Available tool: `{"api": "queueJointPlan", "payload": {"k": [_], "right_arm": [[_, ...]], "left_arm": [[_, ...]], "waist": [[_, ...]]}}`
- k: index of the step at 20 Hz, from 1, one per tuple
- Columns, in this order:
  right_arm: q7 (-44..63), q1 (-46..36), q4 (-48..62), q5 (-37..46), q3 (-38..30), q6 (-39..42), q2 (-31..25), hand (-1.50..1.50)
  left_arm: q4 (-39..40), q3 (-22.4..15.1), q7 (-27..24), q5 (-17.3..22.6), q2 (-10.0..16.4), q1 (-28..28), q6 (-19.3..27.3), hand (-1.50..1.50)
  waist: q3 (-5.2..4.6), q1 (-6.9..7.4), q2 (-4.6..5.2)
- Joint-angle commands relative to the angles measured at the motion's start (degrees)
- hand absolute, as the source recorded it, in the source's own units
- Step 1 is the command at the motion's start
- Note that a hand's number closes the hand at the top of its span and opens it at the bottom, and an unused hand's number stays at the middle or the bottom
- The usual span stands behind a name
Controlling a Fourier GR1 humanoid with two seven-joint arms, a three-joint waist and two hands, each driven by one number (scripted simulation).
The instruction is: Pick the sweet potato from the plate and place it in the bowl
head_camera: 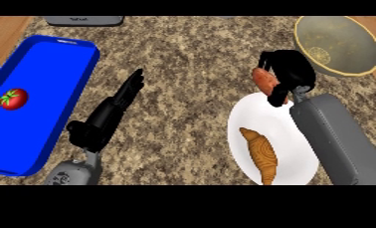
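The right hand [292,72] grips the sweet potato [261,78] at the plate's [249,115] far rim, seemingly mid-transfer; next it must carry over the bowl [345,48], then release; the left hand [110,115] lies open.

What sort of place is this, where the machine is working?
Probably a kitchen: a speckled stone counter, a croissant on a white plate, a tomato on a blue tray, and a bowl nearby.
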Motion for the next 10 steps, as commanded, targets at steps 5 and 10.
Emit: {"api": "queueJointPlan", "payload": {"k": [5,10], "right_arm": [[1.3,-2.3,-12.2,-2.9,-8.1,-9.0,0.6,1.50],[2.7,-4.6,-13.6,-8.2,-15.8,-11.0,1.7,1.50]], "left_arm": [[-3.4,-0.2,3.3,0.1,-0.3,1.2,0.5,0.00],[-0.5,1.9,0.5,1.3,1.3,0.3,-1.7,0.00]], "waist": [[0.03,-1.02,-0.44],[-0.01,-0.63,-0.13]]}}
